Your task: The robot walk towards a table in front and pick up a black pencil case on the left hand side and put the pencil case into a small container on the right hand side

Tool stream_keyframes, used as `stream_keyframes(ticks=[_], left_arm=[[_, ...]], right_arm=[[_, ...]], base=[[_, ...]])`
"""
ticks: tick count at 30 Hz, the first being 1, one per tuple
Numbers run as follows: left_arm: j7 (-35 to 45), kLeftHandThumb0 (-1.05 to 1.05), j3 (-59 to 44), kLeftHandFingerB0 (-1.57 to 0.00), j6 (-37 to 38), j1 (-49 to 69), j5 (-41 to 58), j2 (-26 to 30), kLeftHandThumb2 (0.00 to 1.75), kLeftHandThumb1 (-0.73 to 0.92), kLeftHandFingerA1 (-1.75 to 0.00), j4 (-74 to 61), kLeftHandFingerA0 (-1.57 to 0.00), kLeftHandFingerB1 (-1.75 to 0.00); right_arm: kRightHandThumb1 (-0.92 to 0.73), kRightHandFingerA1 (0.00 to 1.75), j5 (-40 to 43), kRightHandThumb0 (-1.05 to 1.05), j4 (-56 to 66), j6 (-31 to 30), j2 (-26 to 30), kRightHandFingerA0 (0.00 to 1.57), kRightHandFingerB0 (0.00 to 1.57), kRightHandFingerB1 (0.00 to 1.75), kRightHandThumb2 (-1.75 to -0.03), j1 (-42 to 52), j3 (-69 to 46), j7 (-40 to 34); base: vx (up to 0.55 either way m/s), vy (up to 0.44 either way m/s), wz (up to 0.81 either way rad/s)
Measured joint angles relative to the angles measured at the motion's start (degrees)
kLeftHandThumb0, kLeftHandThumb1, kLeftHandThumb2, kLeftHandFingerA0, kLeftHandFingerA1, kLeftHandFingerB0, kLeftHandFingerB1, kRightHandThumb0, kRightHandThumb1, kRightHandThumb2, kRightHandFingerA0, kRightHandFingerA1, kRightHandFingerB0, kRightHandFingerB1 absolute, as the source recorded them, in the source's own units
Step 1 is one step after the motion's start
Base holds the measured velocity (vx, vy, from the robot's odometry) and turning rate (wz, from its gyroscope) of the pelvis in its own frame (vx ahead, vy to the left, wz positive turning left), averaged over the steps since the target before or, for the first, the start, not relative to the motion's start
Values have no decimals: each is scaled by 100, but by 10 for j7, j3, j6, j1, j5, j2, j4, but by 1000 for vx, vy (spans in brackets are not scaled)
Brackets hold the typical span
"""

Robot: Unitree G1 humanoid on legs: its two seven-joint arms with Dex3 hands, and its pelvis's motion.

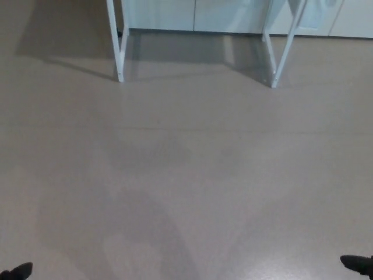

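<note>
Only the white legs of the table show, at the top of the head view: a left leg [118, 49] and a right leg [278, 55]. The tabletop, the black pencil case and the small container are out of the picture. A small black tip of my left hand [17, 271] pokes in at the bottom left corner. A similar tip of my right hand [356, 264] shows at the bottom right edge. Too little of either hand shows to tell its state.
Beige floor [186, 175] stretches from me to the table legs, with soft shadows on it. Pale cabinet fronts [192, 14] run along the back behind the table. A small dark object [120, 34] lies by the left leg's far foot.
</note>
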State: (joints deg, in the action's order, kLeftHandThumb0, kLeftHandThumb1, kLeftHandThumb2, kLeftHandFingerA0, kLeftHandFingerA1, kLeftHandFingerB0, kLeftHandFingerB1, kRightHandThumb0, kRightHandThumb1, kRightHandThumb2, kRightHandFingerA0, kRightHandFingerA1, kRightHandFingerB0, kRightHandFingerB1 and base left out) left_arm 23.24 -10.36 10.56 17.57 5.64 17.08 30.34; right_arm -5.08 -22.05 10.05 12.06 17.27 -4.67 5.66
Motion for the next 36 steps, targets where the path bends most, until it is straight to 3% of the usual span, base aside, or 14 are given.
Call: stream_keyframes(ticks=[2, 5, 6, 13, 14, 18, 19, 20, 24, 25, 26, 28, 29, 36], left_arm=[[19, -5, 7, 0, 3, -1, 2, 8, 61, 69, -2, 0, 0, -3], [34, -5, 14, 0, 9, -1, 2, 15, 61, 69, -2, -1, 0, -3], [39, -5, 16, 0, 12, -1, 2, 15, 61, 69, 0, -1, 0, 0], [58, -4, 27, 0, 26, -12, 1, 16, 61, 70, 0, 7, 0, -2], [60, -4, 27, 0, 28, -12, 1, 17, 68, 67, -1, 9, 0, -1], [64, -9, 27, 0, 28, -4, 2, 18, 60, 69, -4, 9, 0, -6], [66, -21, 27, 0, 28, -3, 2, 19, 59, 65, -8, 10, 0, -12], [67, -70, 26, 0, 27, -2, 2, 19, 91, 60, -13, 10, 0, -17], [67, -81, 6, -2, 8, -12, 13, 15, 102, 73, -13, 13, -2, -17], [67, -84, 1, -4, 1, -14, 18, 14, 104, 76, -13, 13, -4, -16], [67, -63, -1, 0, -2, -14, 20, 13, 87, 55, -15, 12, 0, -19], [69, -63, -6, 0, -14, -12, 27, 11, 87, 55, -15, 9, 0, -19], [71, -24, -9, 0, -20, -10, 30, 11, 58, 61, -18, 8, 0, -20], [84, -3, 1, 0, -25, 0, 34, 23, 78, 53, 0, 5, 0, -14]], right_arm=[[-47, 56, -2, -54, 0, 0, 2, 49, 40, 51, -79, -3, 0, -1], [-47, 56, -3, -54, 1, 0, 3, 49, 40, 51, -79, -2, -1, -2], [-58, 45, -3, -49, -2, -1, 2, 54, 46, 40, -57, -4, -1, -2], [-57, 46, -3, -49, -6, 0, 15, 54, 45, 40, -57, -17, -5, -4], [-46, 57, -3, -55, -6, 0, 15, 50, 39, 51, -79, -18, -5, -4], [-46, 57, -4, -55, -13, 3, 16, 49, 40, 52, -80, -17, -2, -4], [-46, 57, -5, -55, -17, 3, 16, 50, 40, 52, -79, -16, -2, -4], [-46, 56, -5, -54, -20, 3, 17, 50, 39, 50, -79, -15, -1, -4], [-47, 56, -6, -55, -25, 6, 14, 50, 39, 51, -80, -20, 2, -4], [-58, 47, -6, -49, -25, 6, 14, 58, 44, 40, -58, -20, 3, -4], [-58, 47, -6, -49, -24, 6, 14, 58, 44, 40, -58, -19, 3, -4], [-58, 47, -7, -49, -24, 6, 14, 58, 44, 40, -58, -15, 4, -4], [-47, 57, -7, -54, -25, 6, 14, 50, 39, 51, -79, -15, 4, -4], [-47, 56, -7, -53, -20, 6, 14, 50, 39, 50, -79, -11, 5, -4]], base=[[265, -143, 12], [256, -191, 10], [357, -294, -34], [309, -85, 10], [286, 80, -15], [314, 121, -22], [288, 193, -18], [417, 224, -32], [332, 325, -22], [332, 187, 4], [293, 168, 0], [304, 143, 2], [305, 108, 15], [357, -3, 14]])
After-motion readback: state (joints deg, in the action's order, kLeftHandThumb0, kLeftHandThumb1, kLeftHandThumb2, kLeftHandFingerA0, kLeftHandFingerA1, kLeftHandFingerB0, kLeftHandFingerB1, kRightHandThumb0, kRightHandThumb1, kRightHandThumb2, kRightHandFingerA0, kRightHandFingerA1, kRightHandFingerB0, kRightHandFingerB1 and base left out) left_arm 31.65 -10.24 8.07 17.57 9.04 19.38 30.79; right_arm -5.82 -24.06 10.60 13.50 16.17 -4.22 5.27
